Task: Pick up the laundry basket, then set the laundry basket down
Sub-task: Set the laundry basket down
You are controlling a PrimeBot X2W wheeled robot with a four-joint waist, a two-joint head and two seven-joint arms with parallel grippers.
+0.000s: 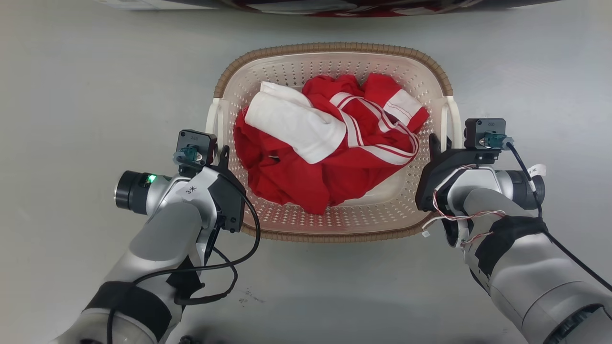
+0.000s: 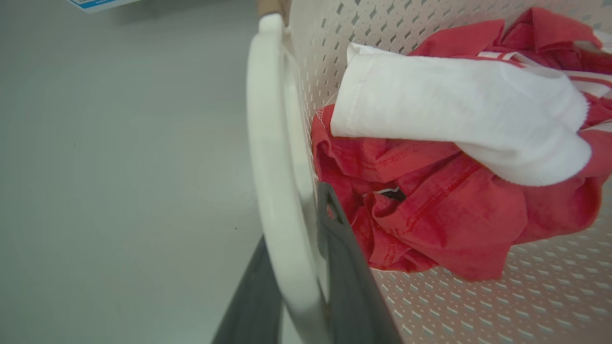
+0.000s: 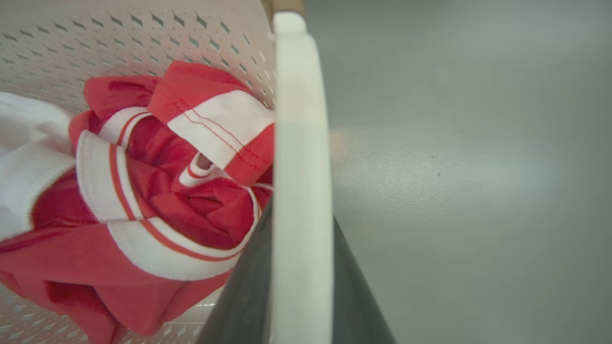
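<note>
The laundry basket (image 1: pixel 334 48), cream and perforated with a brown woven rim, sits in the middle of the head view on the grey floor. It holds a red garment with white stripes (image 1: pixel 334 172) and a white cloth (image 1: pixel 296 125). My left gripper (image 1: pixel 218 155) is at the basket's left loop handle (image 2: pixel 272 143). In the left wrist view one dark finger lies on each side of that handle, touching it. My right gripper (image 1: pixel 442 143) is shut on the right loop handle (image 3: pixel 301 119) the same way. Whether the basket is off the floor I cannot tell.
A dark, curved appliance front (image 1: pixel 334 5) with red reflections runs along the top edge of the head view, just beyond the basket. Bare grey floor (image 1: pixel 71 95) lies on both sides of the basket and in front of it.
</note>
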